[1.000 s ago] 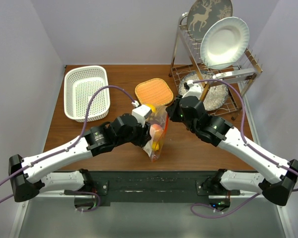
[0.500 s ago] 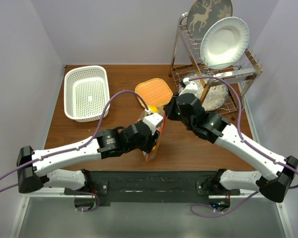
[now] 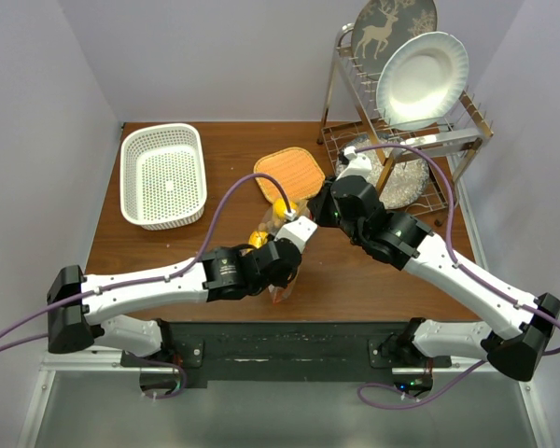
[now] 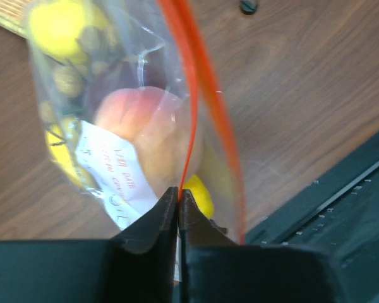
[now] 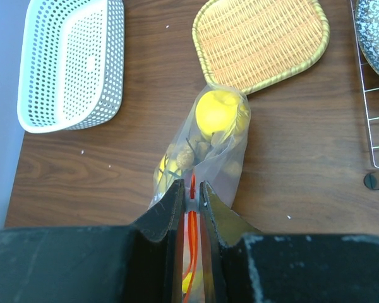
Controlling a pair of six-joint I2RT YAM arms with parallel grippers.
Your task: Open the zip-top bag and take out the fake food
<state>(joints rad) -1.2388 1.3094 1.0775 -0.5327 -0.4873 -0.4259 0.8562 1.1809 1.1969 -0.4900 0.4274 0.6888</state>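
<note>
Clear crinkly plastic catches the eye at the middle of the top view: the zip-top bag (image 5: 224, 148) over the brown table (image 5: 303, 158), its far end reaching the woven orange mat (image 5: 262, 38). Fake food (image 4: 145, 126) fills it, with a peach, yellow pieces and a brown cluster. The right gripper (image 5: 191, 186) is clamped on the orange-red zipper strip (image 4: 202, 82). The left gripper (image 4: 178, 192) pinches the thin red edge of that strip. A white basket (image 5: 69, 60) sits upper left.

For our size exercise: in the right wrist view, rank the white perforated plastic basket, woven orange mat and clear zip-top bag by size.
White basket and orange mat: alike, both cropped.
Zip-top bag: smallest, partly hidden.
</note>
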